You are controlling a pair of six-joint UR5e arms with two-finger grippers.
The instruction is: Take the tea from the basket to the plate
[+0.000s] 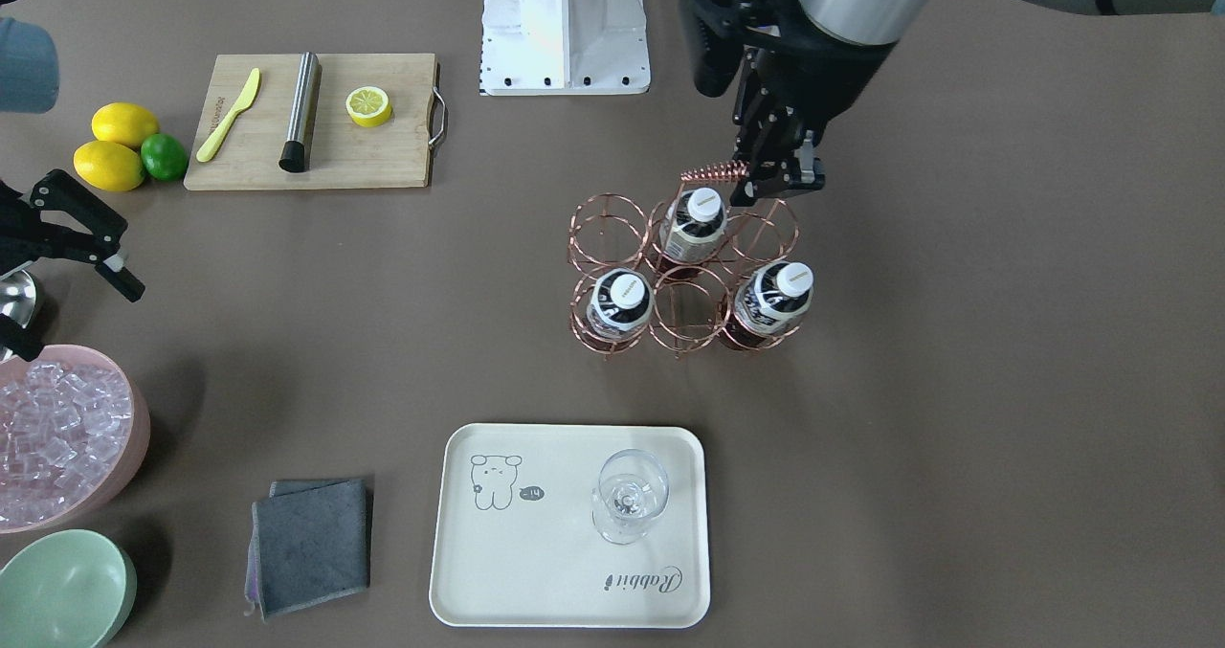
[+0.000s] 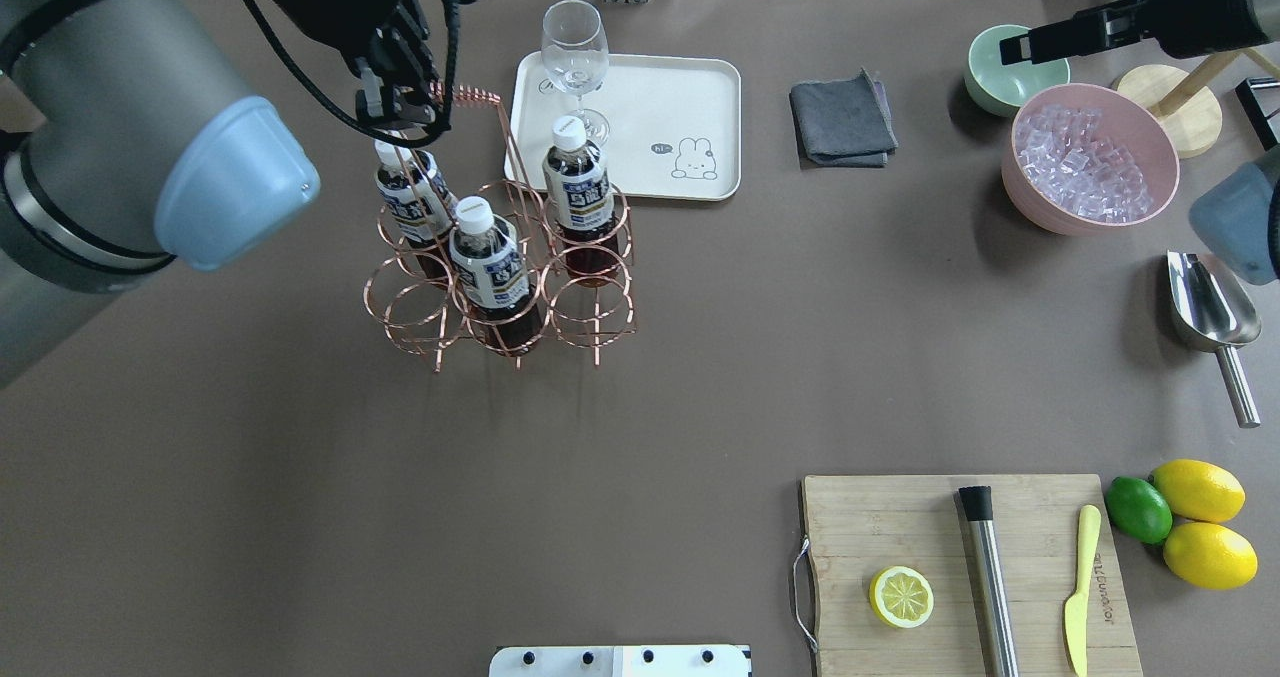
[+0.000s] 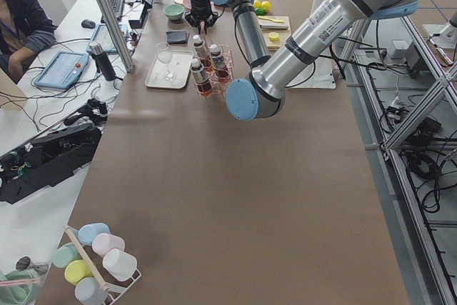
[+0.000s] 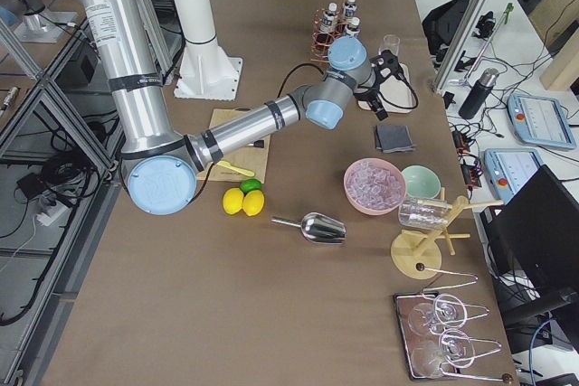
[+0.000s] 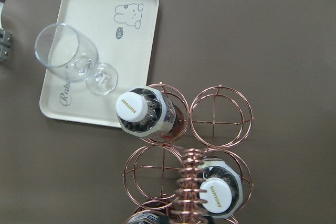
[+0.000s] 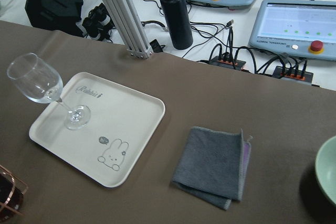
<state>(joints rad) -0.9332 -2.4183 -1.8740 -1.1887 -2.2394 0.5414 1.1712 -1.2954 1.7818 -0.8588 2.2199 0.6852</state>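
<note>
Above the basket [image 1: 685, 305], the left gripper [image 1: 780, 184] is closed on the coiled handle.

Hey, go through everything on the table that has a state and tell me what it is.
Basket: three rings filled, three empty.
Tea bottles: three, capped, upright.
Plate: no tea on it.
Wine glass: upright, empty.
Pink bowl: full of ice.
Mint-green bowl: empty.
Lemon half: cut face up.
Left end effector: closed on Basket handle.
Right end effector: open, empty.
</note>
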